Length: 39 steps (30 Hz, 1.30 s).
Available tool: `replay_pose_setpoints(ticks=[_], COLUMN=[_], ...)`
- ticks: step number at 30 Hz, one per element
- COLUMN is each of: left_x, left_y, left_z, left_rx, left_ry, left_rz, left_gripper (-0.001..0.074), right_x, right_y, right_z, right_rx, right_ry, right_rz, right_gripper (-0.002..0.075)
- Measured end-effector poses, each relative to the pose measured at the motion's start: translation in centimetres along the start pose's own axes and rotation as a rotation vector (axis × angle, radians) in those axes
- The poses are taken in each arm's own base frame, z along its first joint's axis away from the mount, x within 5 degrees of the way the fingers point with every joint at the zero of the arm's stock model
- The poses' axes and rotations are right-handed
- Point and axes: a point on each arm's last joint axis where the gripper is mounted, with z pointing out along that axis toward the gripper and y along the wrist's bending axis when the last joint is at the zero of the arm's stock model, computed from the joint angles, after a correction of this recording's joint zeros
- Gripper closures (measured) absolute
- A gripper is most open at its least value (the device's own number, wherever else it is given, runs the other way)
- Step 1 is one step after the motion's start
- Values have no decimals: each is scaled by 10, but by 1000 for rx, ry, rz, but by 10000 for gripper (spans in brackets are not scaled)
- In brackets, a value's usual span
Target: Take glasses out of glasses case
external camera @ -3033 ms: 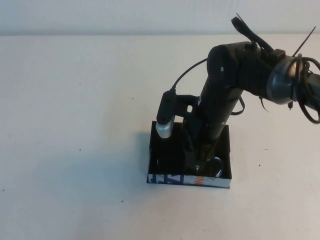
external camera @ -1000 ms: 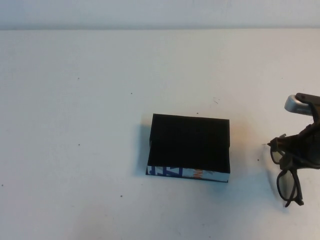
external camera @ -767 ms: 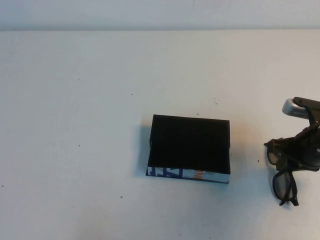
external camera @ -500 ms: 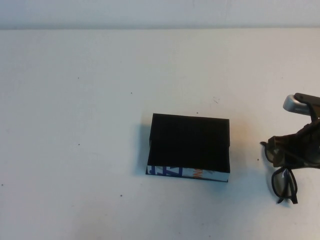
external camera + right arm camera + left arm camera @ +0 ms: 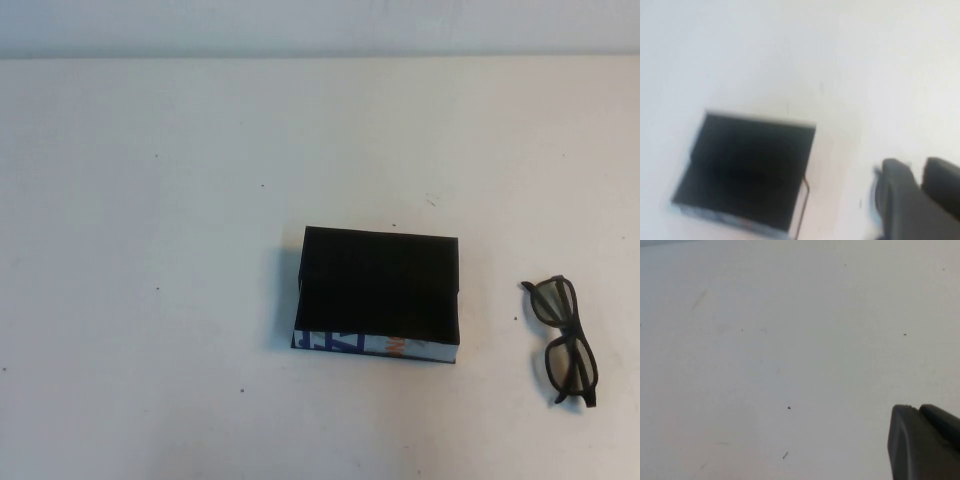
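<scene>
The glasses (image 5: 557, 336) lie folded shut on the white table, to the right of the glasses case and apart from it. The glasses case (image 5: 375, 345) is a black box with a white, blue-lettered front wall; its inside shows only black. It also shows in the right wrist view (image 5: 747, 170). My right gripper (image 5: 917, 167) is out of the high view; in its wrist view it is open and empty, above the table to the right of the case. My left gripper (image 5: 917, 410) shows only in its wrist view, shut, over bare table.
The white table (image 5: 150, 200) spreads round the case, with a few small dark specks. Its far edge meets a pale wall (image 5: 320, 25). No arm shows in the high view.
My right gripper has let go of the glasses and drawn back out of the high view to the right. The glasses now rest on the table. The case has not moved.
</scene>
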Motion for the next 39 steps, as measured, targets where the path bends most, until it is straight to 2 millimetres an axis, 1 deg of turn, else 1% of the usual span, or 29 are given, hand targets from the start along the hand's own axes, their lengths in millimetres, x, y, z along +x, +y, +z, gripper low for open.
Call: replay_pose_setpoints(ticks=[1, 3, 6, 10, 13, 17, 22, 27, 29, 33, 35, 39], left_x=[0, 0, 0, 0, 0, 0, 0, 0, 0, 0, 0, 0], left_y=[0, 0, 0, 0, 0, 0, 0, 0, 0, 0, 0, 0], left_z=[0, 0, 0, 0, 0, 0, 0, 0, 0, 0, 0, 0], left_rx=[0, 0, 0, 0, 0, 0, 0, 0, 0, 0, 0, 0], left_ry=[0, 0, 0, 0, 0, 0, 0, 0, 0, 0, 0, 0], left_rz=[0, 0, 0, 0, 0, 0, 0, 0, 0, 0, 0, 0], left_gripper=[740, 740, 740, 740, 740, 740, 740, 740, 740, 740, 740, 740], right_x=[5, 16, 34, 53, 62, 70, 81, 95, 103, 122, 135, 158], right_y=[1, 2, 0, -1, -1, -3, -10, -18, -21, -28, -33, -41], right_z=[-13, -36, -58, -76, -81, -77, -68, -64, -63, -55, -46, -40], right_rx=[-2, -7, -11, -23, -32, -26, 17, 70, 79, 90, 101, 137], right_ry=[-63, -180, -316, -406, -425, -395, -357, -425, -452, -448, -417, -387], right_rz=[-5, -18, -25, -36, -34, -44, -89, -149, -159, -164, -166, -135], right_gripper=[678, 713, 734, 741, 741, 742, 742, 742, 742, 742, 742, 742])
